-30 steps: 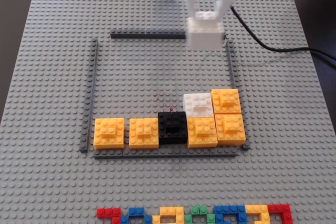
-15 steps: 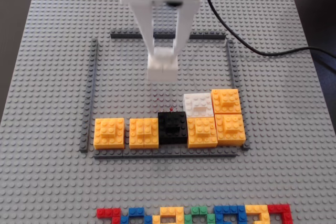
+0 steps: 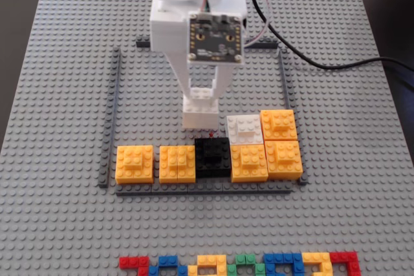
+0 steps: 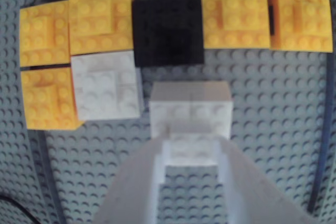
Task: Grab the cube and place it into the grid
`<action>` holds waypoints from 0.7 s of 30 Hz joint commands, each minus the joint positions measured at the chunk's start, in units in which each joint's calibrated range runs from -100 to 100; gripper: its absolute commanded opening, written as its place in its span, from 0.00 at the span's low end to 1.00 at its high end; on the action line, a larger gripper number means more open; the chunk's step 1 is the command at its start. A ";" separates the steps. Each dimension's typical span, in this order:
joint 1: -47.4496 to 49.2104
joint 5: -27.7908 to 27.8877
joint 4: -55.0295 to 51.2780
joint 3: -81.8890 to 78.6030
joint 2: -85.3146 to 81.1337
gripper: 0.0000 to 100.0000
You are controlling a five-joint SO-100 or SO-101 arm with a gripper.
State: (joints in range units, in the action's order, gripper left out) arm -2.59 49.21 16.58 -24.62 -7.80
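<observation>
The grid (image 3: 149, 95) fills the surface's middle; along its near edge stand orange blocks (image 3: 134, 163), a black block (image 3: 212, 157) and a white block (image 3: 244, 128). The gripper (image 3: 201, 92) clasps the cube (image 3: 201, 114) just behind the black block.

grey studded baseplate (image 3: 58, 95) bears orange blocks (image 3: 134, 163), dark strips (image 3: 111, 117).

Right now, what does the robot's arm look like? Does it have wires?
The arm is white plastic, blocky and angular. Its gripper ends in two flat white fingers that narrow toward the tips. A dark square circuit board with small gold dots sits on its front. Yes, wires: thin red, black and white ones at the top, and a thick black cable trailing off right.
</observation>
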 commanded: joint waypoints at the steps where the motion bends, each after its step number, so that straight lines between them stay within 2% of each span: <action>1: -0.17 0.05 -0.36 1.83 -1.05 0.02; 21: 1.67 -0.88 0.27 5.19 4.19 0.02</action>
State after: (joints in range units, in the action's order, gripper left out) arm -1.06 48.28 16.24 -24.27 -3.22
